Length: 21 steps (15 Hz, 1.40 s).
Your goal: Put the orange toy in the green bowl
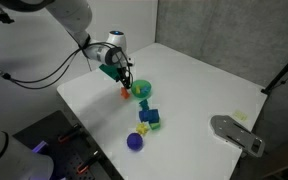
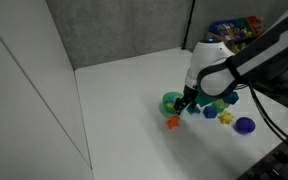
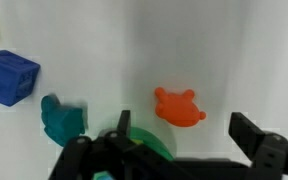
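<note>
The orange toy [image 3: 179, 106] is a small orange-red lump lying on the white table. It also shows in both exterior views [image 1: 125, 94] [image 2: 172, 123]. The green bowl [image 1: 143, 90] [image 2: 171, 101] stands right beside it; in the wrist view its rim [image 3: 154, 140] shows at the bottom. My gripper [image 3: 174, 140] is open and empty, its fingers well above the toy and the table. In both exterior views the gripper [image 1: 118, 80] [image 2: 188, 105] hangs over the toy and bowl.
A blue block [image 3: 6, 77], a teal toy [image 3: 62, 118], a purple ball [image 1: 135, 141] [image 2: 245, 125] and other small blocks [image 1: 149, 116] lie near the bowl. A grey device [image 1: 236, 133] lies near the table's edge.
</note>
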{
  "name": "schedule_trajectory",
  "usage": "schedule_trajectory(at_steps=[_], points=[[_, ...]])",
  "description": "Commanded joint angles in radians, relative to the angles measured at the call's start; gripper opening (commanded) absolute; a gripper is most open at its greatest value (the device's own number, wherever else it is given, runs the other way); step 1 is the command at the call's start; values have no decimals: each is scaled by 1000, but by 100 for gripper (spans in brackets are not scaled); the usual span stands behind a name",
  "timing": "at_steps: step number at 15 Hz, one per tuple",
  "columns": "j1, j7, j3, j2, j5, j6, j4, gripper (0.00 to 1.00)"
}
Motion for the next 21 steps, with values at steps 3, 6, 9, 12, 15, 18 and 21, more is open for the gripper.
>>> schedule_trajectory(at_steps=[3, 6, 9, 12, 15, 18, 21], points=[[44, 27, -21, 94, 13, 96, 67, 100], [64, 36, -45, 132, 7, 128, 85, 100], [71, 35, -57, 163, 13, 157, 98, 100], [68, 28, -50, 190, 25, 192, 108, 100], [73, 32, -52, 215, 40, 227, 117, 100], [69, 22, -41, 235, 56, 249, 126, 100], [67, 16, -33, 253, 68, 263, 134, 100]])
